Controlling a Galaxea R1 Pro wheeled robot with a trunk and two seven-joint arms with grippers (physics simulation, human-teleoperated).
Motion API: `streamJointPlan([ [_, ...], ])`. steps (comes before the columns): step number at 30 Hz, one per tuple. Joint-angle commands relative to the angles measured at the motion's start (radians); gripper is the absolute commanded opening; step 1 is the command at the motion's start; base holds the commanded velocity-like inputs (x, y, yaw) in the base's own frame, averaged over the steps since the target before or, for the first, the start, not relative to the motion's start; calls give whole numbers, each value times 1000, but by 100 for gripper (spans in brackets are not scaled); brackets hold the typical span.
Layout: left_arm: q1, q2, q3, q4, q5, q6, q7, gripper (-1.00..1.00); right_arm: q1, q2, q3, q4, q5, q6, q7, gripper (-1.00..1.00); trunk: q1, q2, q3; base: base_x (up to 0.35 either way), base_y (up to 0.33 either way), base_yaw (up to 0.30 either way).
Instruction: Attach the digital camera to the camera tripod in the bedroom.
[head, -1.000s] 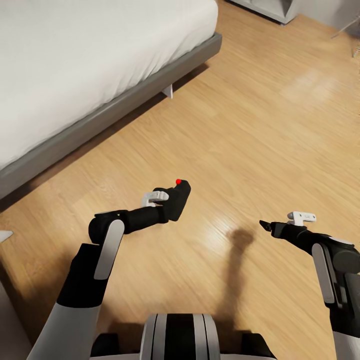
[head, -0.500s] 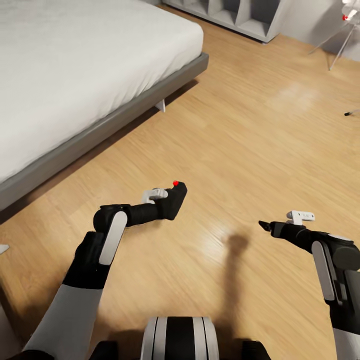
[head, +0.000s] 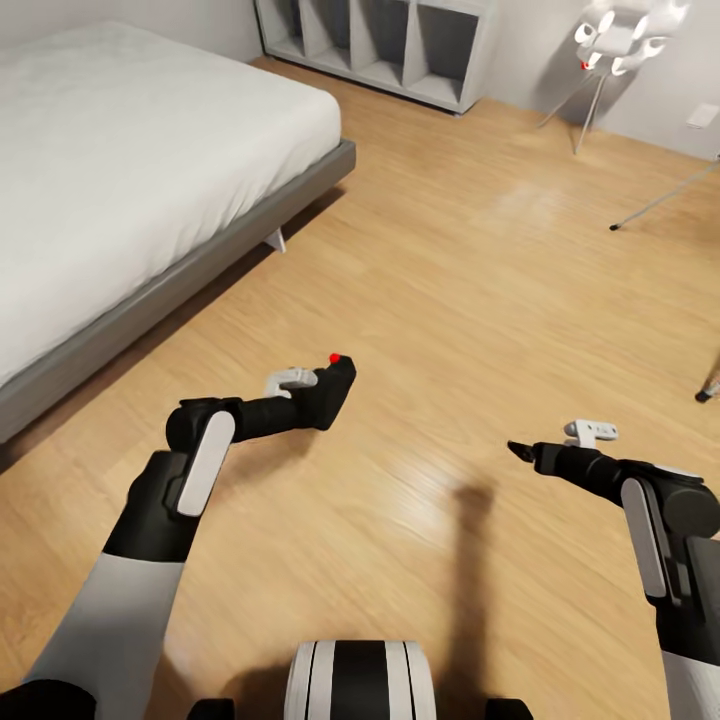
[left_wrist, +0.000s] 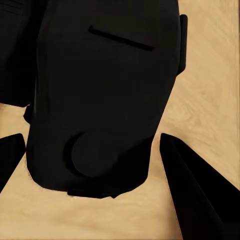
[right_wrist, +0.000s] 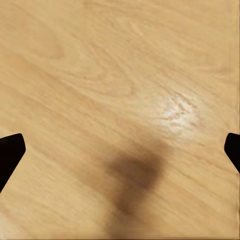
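From my left wrist feed, the digital camera looms large and matte black, sitting between the left gripper fingers. I see a thin dark slot line across its upper body and a round raised bump lower down. One dark fingertip juts in on one side, another shows at the opposite edge. Light wood plank floor lies behind it all.

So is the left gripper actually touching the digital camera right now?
Touching. In the head view the digital camera sits at the tip of the left gripper, held above the floor; the left wrist view shows its black body between the fingers.
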Motion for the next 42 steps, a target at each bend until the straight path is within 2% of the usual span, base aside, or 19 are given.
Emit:
streamJointPlan([
  [1,9,2,2,-9,-7,4,-13,-100,0,0,-1,-1,-7,6,-2,100,-1,0,3,0,0,-276],
  [2,47,18,19,-42,-11,4,-16,-100,3,2,18,-1,-7,6,-2,100,-1,0,7,0,0,-276],
  [5,56,21,39,-47,-1,4,-16,-100,4,2,26,-1,-7,6,-2,100,-2,1,19,0,0,-276],
  [10,68,40,49,-59,80,4,-16,-100,4,3,32,-1,-7,6,-2,100,-5,2,38,0,0,-276],
  [11,70,49,49,-61,99,4,-15,-100,4,3,32,-1,-7,6,-2,100,-5,2,42,0,0,-276],
  [13,74,92,47,-60,175,4,-15,-100,5,3,33,-1,-7,6,-2,100,-6,3,50,0,0,-276],
  [17,72,119,33,-44,218,4,-15,-100,7,4,36,-1,-7,7,-2,100,-8,4,65,0,0,-276],
  [18,69,126,16,-34,230,4,-14,-100,8,4,43,-1,-7,7,-2,100,-8,4,69,0,0,-276],
  [21,56,133,-28,-9,243,4,-14,-100,9,4,63,-1,-7,7,-2,100,-10,5,81,0,0,-276],
  [26,41,133,-64,13,243,4,-4,-100,11,4,77,-1,-7,6,-3,100,-12,6,100,0,0,-274],
  [42,77,126,-75,13,251,4,-13,-100,13,5,91,-1,-6,6,-4,100,-19,10,162,0,0,-255],
])
